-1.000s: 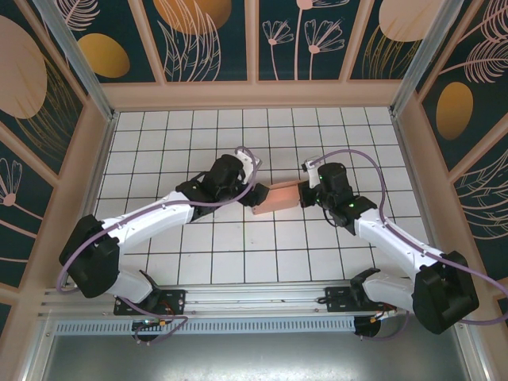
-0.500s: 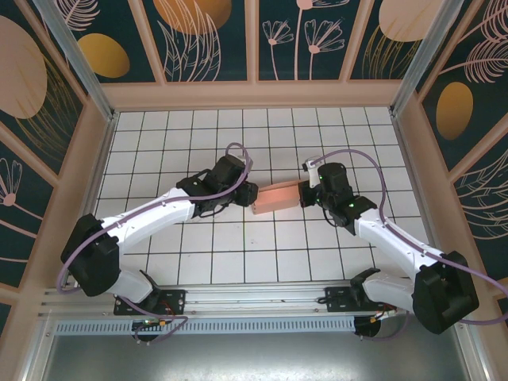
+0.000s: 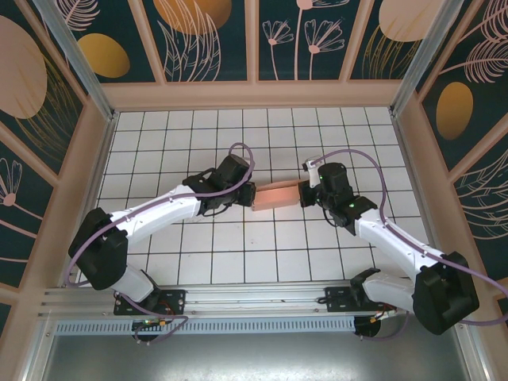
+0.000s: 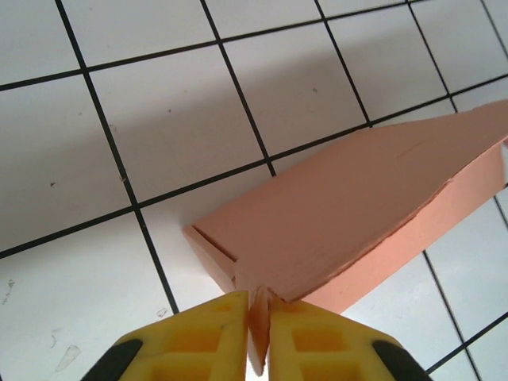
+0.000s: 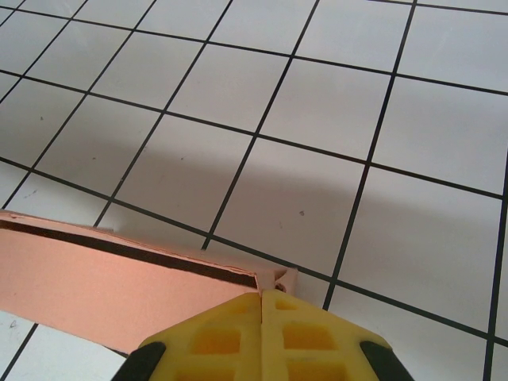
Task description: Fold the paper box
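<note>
The paper box [image 3: 276,196] is held between the two grippers over the tiled table [image 3: 198,143]. It is a shallow folded shape, not a flat sheet. I cannot tell whether its underside touches the tiles.

The left gripper [image 4: 255,305] has its jaws pressed together on a thin card edge at one corner. The card rises from between the yellow fingers [image 4: 198,341], and the body of the box spreads away beyond them and to their right. The right gripper [image 5: 261,305] is clamped the same way on a small tab at the opposite end. The long side of the box runs off to the left of its jaws, and a dark slit shows along the top edge.

The main danger, as I judge it, is that each pinch holds only a sliver of thin card.
- **Pulling apart:** the tab in the right jaws could tear or slide out.
- **Closing inward:** the long walls between the jaws would likely bow and crease.
- **Twisting:** one wrist turning against the other would rack the box out of square and could undo a fold.
- **The slit:** it suggests a flap is not fully seated, so an early release could let it spring open.
- **One-sided release:** the box would hang from a single corner pinch and might bend there.
</note>
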Controlling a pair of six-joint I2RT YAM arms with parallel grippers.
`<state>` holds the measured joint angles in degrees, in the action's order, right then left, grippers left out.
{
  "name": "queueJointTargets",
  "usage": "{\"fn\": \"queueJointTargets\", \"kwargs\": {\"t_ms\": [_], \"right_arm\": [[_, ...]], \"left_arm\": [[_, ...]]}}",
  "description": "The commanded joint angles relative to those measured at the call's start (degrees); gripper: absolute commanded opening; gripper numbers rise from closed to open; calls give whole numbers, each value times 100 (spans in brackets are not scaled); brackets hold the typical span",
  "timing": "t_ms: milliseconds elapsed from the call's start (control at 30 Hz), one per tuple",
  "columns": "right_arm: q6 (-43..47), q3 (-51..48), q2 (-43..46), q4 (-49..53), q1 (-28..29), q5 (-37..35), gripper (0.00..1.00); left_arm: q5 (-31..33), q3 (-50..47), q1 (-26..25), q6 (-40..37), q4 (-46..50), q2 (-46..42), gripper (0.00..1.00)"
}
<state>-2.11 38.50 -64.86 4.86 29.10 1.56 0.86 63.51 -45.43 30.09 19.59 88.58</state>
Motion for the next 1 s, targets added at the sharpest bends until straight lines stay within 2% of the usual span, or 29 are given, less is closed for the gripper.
{"fn": "queueJointTargets", "kwargs": {"t_ms": [0,167,500,700,967], "right_arm": [[-79,69,134,-191,62,28,0],[-85,88,97,-207,87,46,0],[-338,33,70,-413,191,-111,0],[-653,-137,114,-626,328,-456,0],[-762,-362,17,-770,352,-551,0]], "left_arm": [[123,206,-42,284,54,37,10],[-123,180,-38,740,-156,121,4],[-188,215,-29,1246,-192,418,1],[-161,434,-35,1419,-103,687,1],[-161,505,-30,1301,-139,924,1]]}}
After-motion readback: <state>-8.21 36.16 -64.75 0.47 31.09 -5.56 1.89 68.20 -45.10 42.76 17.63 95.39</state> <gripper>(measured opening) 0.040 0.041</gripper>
